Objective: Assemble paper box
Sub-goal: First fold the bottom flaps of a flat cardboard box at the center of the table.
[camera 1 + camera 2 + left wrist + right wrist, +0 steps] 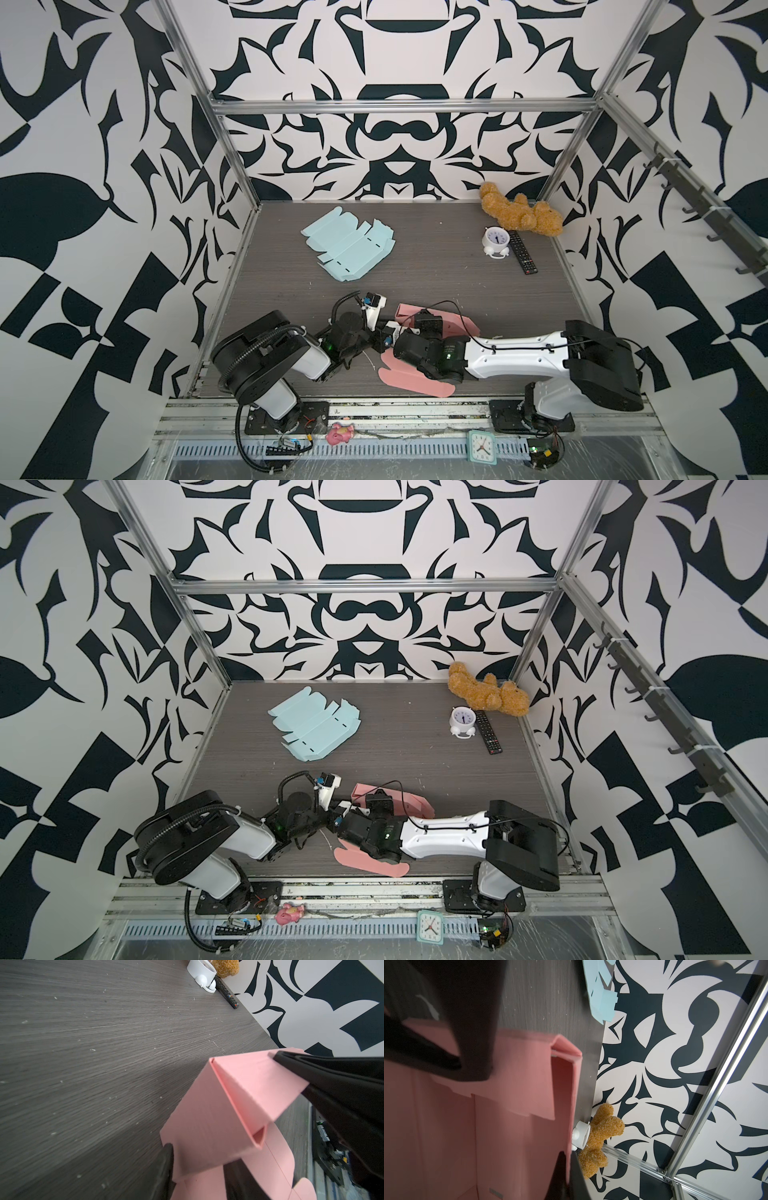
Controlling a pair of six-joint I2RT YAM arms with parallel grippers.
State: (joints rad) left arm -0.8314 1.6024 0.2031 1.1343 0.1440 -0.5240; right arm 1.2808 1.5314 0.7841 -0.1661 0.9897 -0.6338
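Note:
A pink paper box (455, 328) (415, 806), partly folded, lies near the front middle of the table, with a rounded flap (415, 379) spread flat toward the front edge. Both arms meet over it and hide most of it in both top views. My left gripper (199, 1159) is open around a doubled-over upright wall (207, 1118) of the pink box. My right gripper (570, 1159) is shut on a thin upright wall (571, 1105), one black finger (560, 1169) on each face. The box floor (436, 1126) shows inside.
A flat light-blue box sheet (349, 245) (316, 725) lies at the back left. At the back right lie a brown teddy bear (519, 212), a white alarm clock (496, 241) and a black remote (523, 252). A square clock (482, 446) and a pink toy (340, 433) sit on the front rail.

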